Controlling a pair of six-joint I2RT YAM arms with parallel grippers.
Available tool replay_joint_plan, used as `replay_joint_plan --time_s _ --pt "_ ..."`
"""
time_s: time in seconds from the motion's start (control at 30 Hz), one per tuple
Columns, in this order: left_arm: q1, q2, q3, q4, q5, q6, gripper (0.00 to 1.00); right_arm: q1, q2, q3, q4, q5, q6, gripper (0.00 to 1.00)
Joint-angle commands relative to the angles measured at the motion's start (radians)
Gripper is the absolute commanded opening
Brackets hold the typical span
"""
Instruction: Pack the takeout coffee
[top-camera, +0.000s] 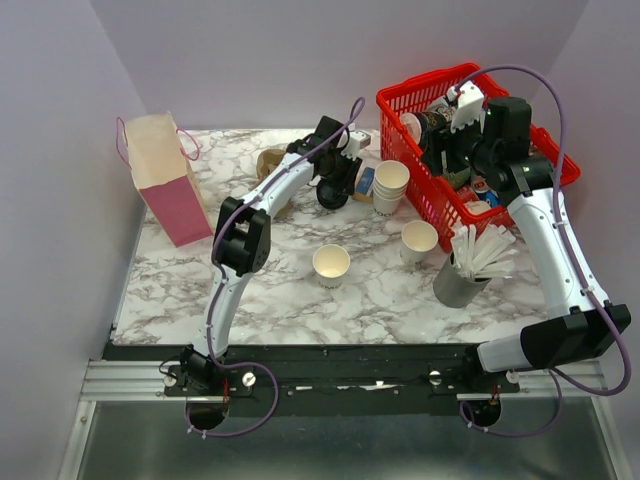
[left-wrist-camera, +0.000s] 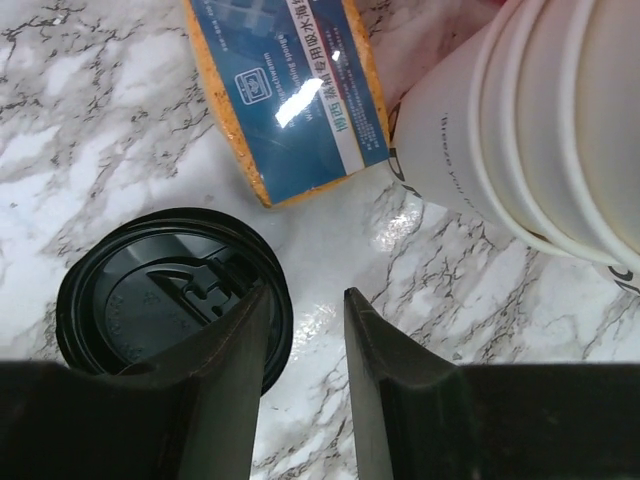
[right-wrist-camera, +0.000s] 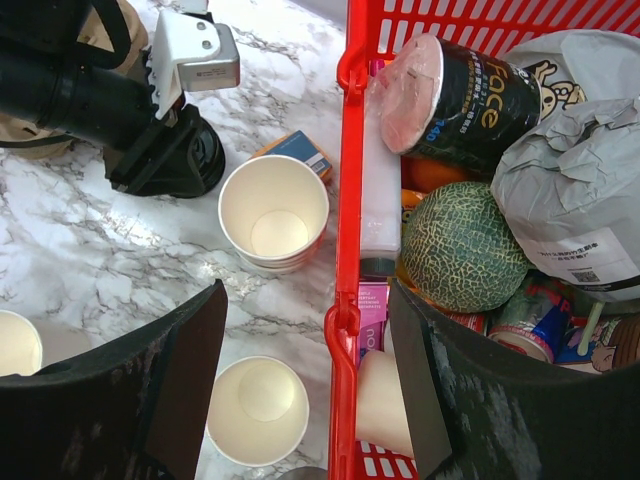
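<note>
A round black lid (left-wrist-camera: 150, 300) lies flat on the marble at the back middle (top-camera: 333, 192), with no cup under it that I can see. My left gripper (left-wrist-camera: 305, 305) is closing just above it. Its left finger (left-wrist-camera: 235, 350) overlaps the lid's right edge, and the lid's rim and bare marble show between the fingers. Two single white paper cups (top-camera: 331, 265) (top-camera: 419, 240) stand open and lidless nearer the front, so no lidded takeout coffee shows. My right gripper (right-wrist-camera: 307, 290) is open high over the left rim of the red basket (right-wrist-camera: 345, 150), holding nothing.
A stack of nested white cups (top-camera: 390, 185) and a blue-and-orange sponge packet (left-wrist-camera: 290, 90) sit right beside the lid. The basket is full of groceries. A pink paper bag (top-camera: 165, 180) stands at the back left. A grey holder of white sticks (top-camera: 458, 285) is front right.
</note>
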Motion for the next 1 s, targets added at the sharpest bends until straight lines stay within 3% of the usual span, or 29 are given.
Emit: replay_joint_plan --time_s 0.0,0.97 --pt "0.002 0.013 0.023 0.003 -0.028 -0.006 0.42 -0.004 0.001 -0.004 -0.005 -0.016 0.010 0.74" --pt "0.002 0.032 0.014 -0.020 -0.042 0.011 0.26 -0.004 0.013 0.007 -0.005 -0.021 0.012 0.74"
